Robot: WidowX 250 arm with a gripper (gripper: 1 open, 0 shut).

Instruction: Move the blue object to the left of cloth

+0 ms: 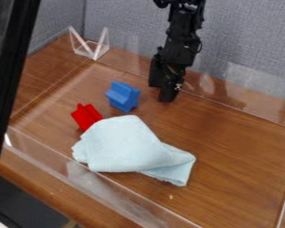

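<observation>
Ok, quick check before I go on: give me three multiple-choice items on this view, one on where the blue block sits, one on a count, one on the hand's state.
1. Where in the picture is the blue object relative to the cloth?
A. Above it, farther from the camera
B. Lying on top of it
C. Right of it, at the tray's right edge

2. How many small blocks are on the table?
A. One
B. Two
C. Three

3. What is the hand doing?
A. Shut on the blue object
B. Open, holding nothing
C. Pinching the cloth

Answers:
1. A: the blue object sits on bare wood beyond the cloth's upper edge.
2. B: only the blue object and the red block show.
3. B: the hand hangs to the right of the blue object, apart from it, with nothing between its fingers.
</observation>
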